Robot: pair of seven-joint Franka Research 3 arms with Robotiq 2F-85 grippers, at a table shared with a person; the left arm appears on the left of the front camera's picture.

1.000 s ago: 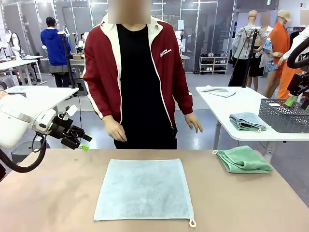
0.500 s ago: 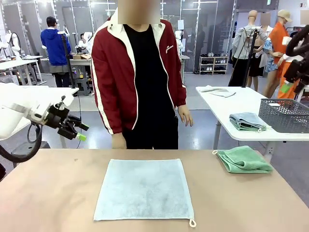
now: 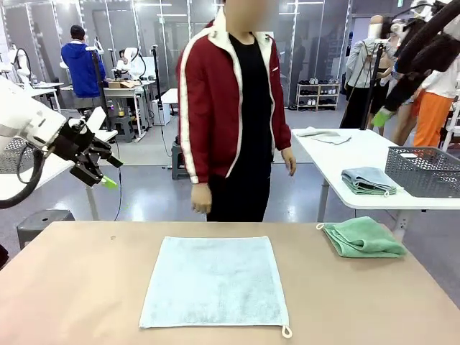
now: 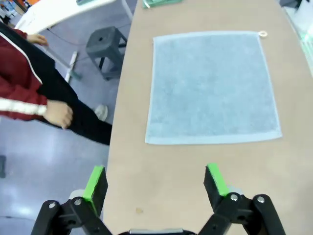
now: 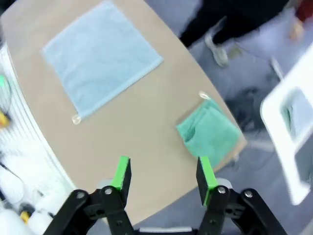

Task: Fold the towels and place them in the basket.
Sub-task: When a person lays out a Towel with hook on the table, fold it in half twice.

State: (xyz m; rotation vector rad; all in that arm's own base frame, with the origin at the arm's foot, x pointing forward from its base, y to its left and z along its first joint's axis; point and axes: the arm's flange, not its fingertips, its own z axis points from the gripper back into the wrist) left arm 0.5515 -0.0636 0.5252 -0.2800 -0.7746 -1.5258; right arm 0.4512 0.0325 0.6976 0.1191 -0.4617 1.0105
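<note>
Front view: both arms had pulled up and back off the tan table (image 3: 72, 287) over the last second, so nothing was being worked on.
Left gripper: the left gripper (image 3: 111, 172) had climbed higher and further left, and hung off the table's far left corner. Its jaws were spread as wide as they go and were empty, which the left wrist view (image 4: 154, 181) made obvious.
Right gripper: the right gripper (image 3: 382, 115) had swung up high on the far right. Its jaws stood partly apart with nothing between them (image 5: 164, 178).
Person: had turned side-on behind the table, one hand (image 3: 202, 198) hanging loose, no longer facing the cloth.
Pale towel: the pale towel (image 3: 214, 280) hadn't budged. It lay spread flat in the middle of the table, with its loop at the near right corner.
Green towel: the green towel (image 3: 363, 237) sat at the table's far right edge in the same spot, bunched into a rough fold.
What it meant: to me this looked like a reset. No fold had been started on the flat one, so most of the job was left.
Basket: the basket (image 3: 420, 176) stood on the white table (image 3: 345, 147) at far right, well apart from both towels. I couldn't tell through the mesh what was inside, if anything.
Beside the basket: a folded grey-blue cloth (image 3: 368, 180) lay just to its left, outside it.
</note>
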